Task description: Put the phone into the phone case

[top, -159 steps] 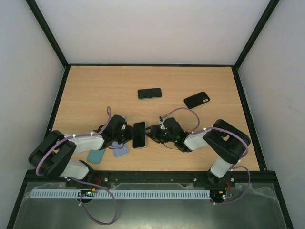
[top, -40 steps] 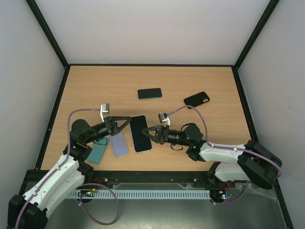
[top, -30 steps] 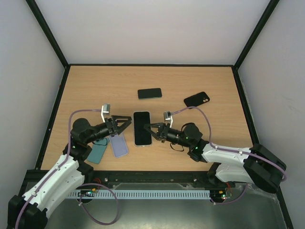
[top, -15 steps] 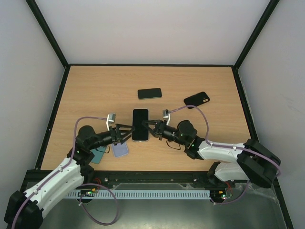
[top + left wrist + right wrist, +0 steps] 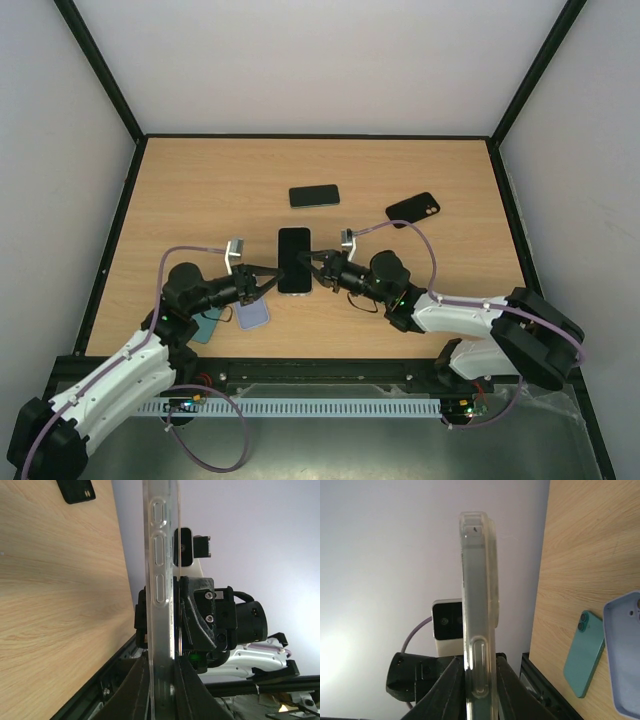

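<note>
**Cased phone pinched between both arms, lifted over the middle of the table**

The phone point(image 5: 294, 259) sits in the clear case point(image 5: 159, 595), held off the table point(image 5: 200, 190) about midway between its left and right edges. The left jaws are closed narrow across the case's thickness at its left long side, and the right jaws do the same at the right side. Neither holds anything else. The edge-on wrist views do not settle whether every corner is fully seated. I judge the case springy and slick, the phone stiff, glass-faced and breakable. The long rims, clear of the side buttons, look the safest hold. A black phone point(image 5: 314, 195) and a black case point(image 5: 412, 209) lie nearer the far edge.
</note>
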### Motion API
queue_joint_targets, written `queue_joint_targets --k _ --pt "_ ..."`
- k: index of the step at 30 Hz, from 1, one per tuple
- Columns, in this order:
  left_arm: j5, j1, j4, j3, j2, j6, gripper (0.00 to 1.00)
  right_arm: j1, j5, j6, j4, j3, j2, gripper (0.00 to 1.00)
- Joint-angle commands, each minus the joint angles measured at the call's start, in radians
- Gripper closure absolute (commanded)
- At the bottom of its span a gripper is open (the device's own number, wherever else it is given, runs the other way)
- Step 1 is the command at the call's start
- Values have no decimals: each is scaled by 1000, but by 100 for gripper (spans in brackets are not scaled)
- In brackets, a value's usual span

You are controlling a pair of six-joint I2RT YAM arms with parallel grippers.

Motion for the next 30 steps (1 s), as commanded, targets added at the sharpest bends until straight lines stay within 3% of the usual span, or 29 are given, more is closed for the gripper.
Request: queue_joint_targets --k 1,12,19,21,24,30 --pt "-19 -2 -102 43 24 60 98 -11 -12 -28 23 47 1 82" --pt "-24 -2 -117 51 50 108 98 -15 -45 -70 -65 36 -34 72" --pt "-27 -1 -124 59 69 120 94 -30 -35 -90 -113 31 -56 90" --pt "-37 -2 -136 59 69 121 86 -32 -36 -97 -114 23 -57 93" --pt "-72 -2 -200 74 65 149 63 -39 -22 -122 -149 13 -68 94" --pt "-243 0 -495 158 52 266 30 -83 2 -230 -334 19 -64 94"
